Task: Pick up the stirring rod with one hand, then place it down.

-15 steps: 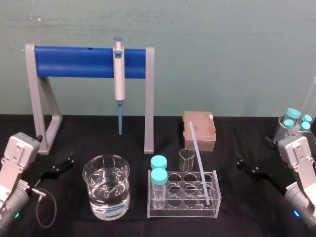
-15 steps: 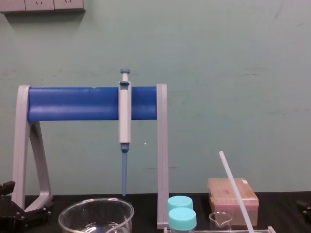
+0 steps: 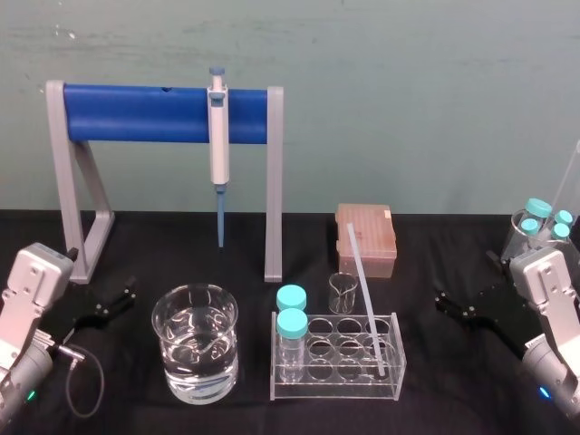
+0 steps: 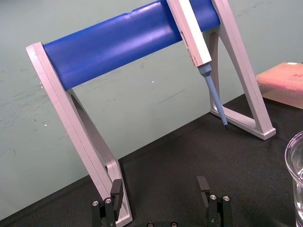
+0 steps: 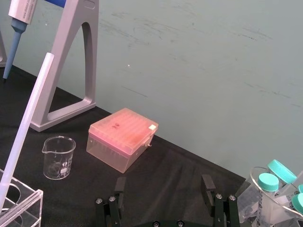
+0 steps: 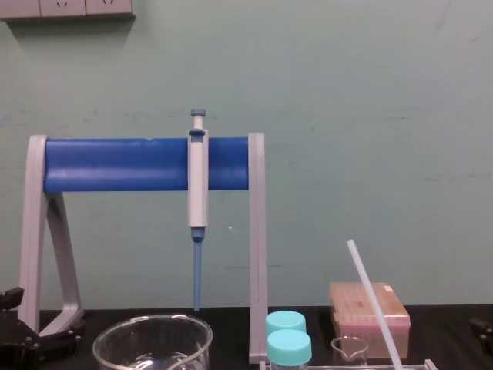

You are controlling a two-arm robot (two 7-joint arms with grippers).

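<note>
my right gripper (image 5: 163, 185) sits low with its jaws spread wide, and the stirring rod (image 3: 364, 294) stands tilted in the clear rack (image 3: 337, 391), well apart to that gripper's left. my left gripper (image 4: 159, 187) is parked just as wide, the rack off to its right.

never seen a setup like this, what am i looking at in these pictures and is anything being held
This is a two-armed robot at a lab table. One picture looks down from its head, one looks across from its chest, and one comes from each wrist. The left hand and right hand are black pincers, both open and holding nothing, low at either side. On the black table are a blue stand with a hanging pipette, a large glass beaker, a clear rack with two teal-capped tubes, a small beaker and a pink box. The thin white stirring rod leans in the rack, untouched.
</note>
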